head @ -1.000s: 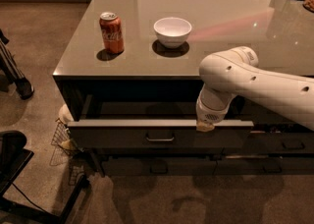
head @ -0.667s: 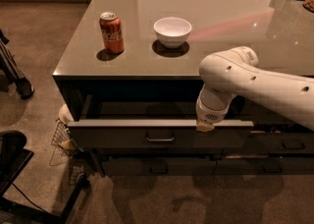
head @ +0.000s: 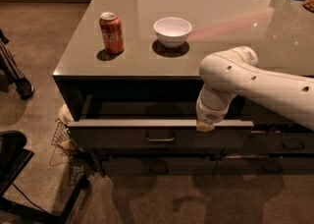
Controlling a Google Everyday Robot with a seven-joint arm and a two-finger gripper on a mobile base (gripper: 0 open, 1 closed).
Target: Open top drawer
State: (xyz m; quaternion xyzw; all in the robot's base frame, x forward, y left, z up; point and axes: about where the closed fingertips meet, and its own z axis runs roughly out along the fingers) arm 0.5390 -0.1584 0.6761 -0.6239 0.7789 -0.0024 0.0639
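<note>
The top drawer (head: 122,137) is pulled out from under the counter, its dark front facing me with a small metal bar handle (head: 160,139) at its middle. Its pale top edge runs left to right. My white arm reaches in from the right, and the gripper (head: 205,126) hangs at the drawer's top edge, right of the handle, mostly hidden behind the wrist.
A red soda can (head: 112,32) and a white bowl (head: 172,31) stand on the grey counter (head: 221,16) above the drawer. Lower dark drawers (head: 294,144) sit below and right. A wire basket (head: 64,142) and black chair parts (head: 14,169) are on the floor at left.
</note>
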